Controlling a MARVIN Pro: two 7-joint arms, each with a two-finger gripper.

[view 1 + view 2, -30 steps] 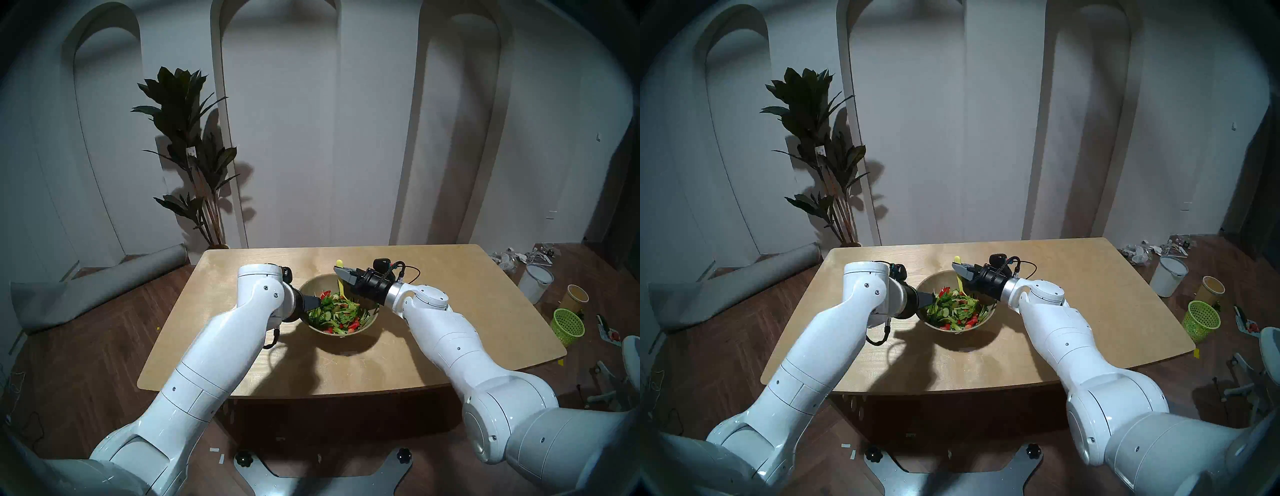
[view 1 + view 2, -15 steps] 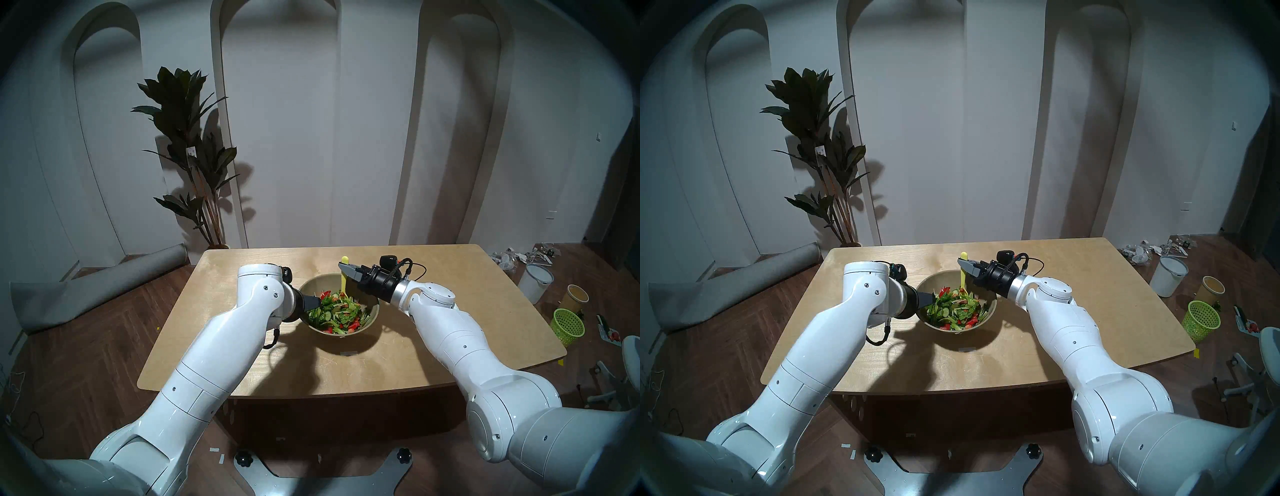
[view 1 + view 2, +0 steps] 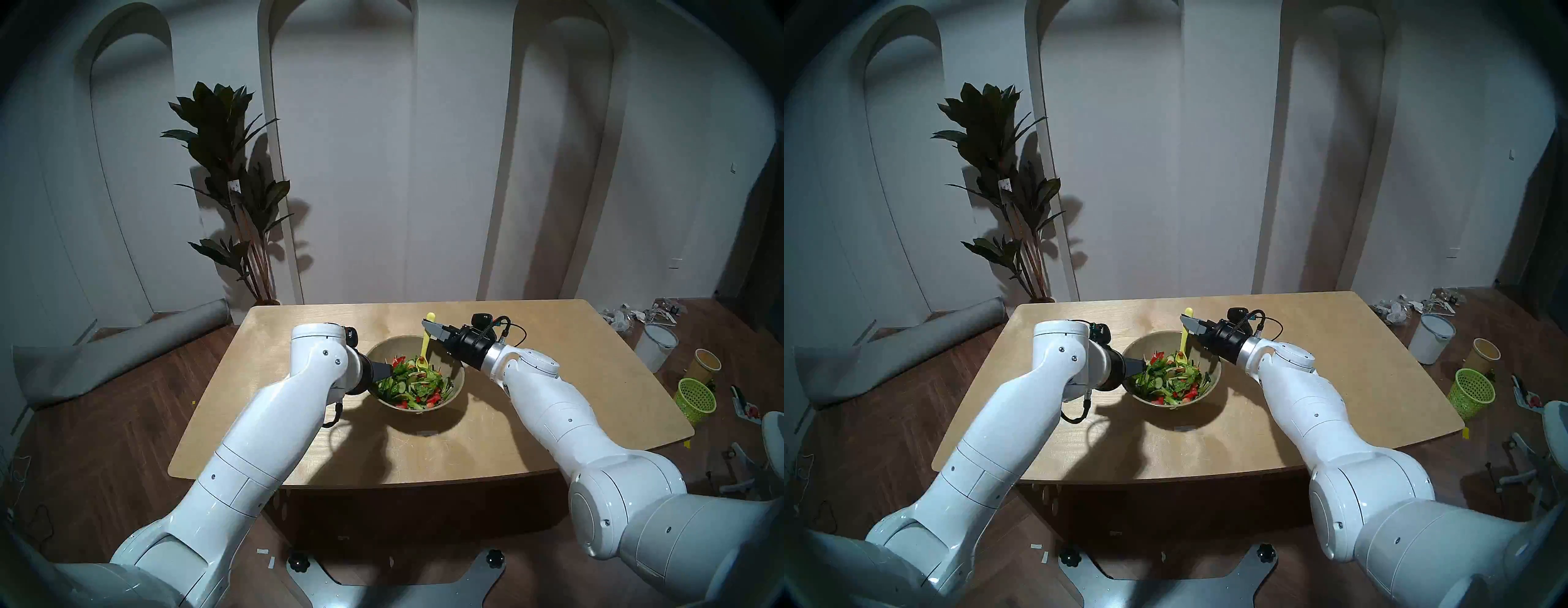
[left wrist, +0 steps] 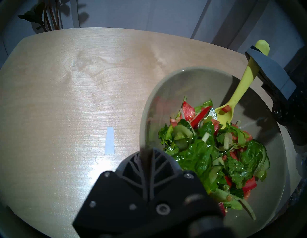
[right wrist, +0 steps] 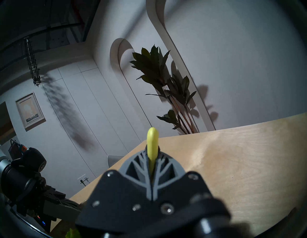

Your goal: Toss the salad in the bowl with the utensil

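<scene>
The salad (image 4: 214, 152) lies heaped in the bowl (image 3: 456, 388), which stands near the middle of the table (image 3: 551, 403). Nearest to us, the left gripper (image 4: 146, 159) has its jaws pressed together on the bowl's near-left rim, and we see it unmoved across the last second, steadying the bowl. Farther in, the spoon (image 4: 239, 89) hangs handle-up with its scoop at the far side of the heap, 1 small red chunk resting in it. Farthest, the right gripper (image 3: 430, 329) pinches the spoon high on the handle, only the rounded end showing above its jaws in the right wrist view.

What has changed: over the last second the right gripper has shifted rightward along the far rim and rolled, so the handle now leans right and the scoop, earlier buried in the leaves, shows partly out. We judge this as 1 tossing stroke finishing with a sideways shift at the far edge. Tossing seems underway, not complete: the near greens look unturned. The next dig should start lower, or pieces may flick over the rim.
</scene>
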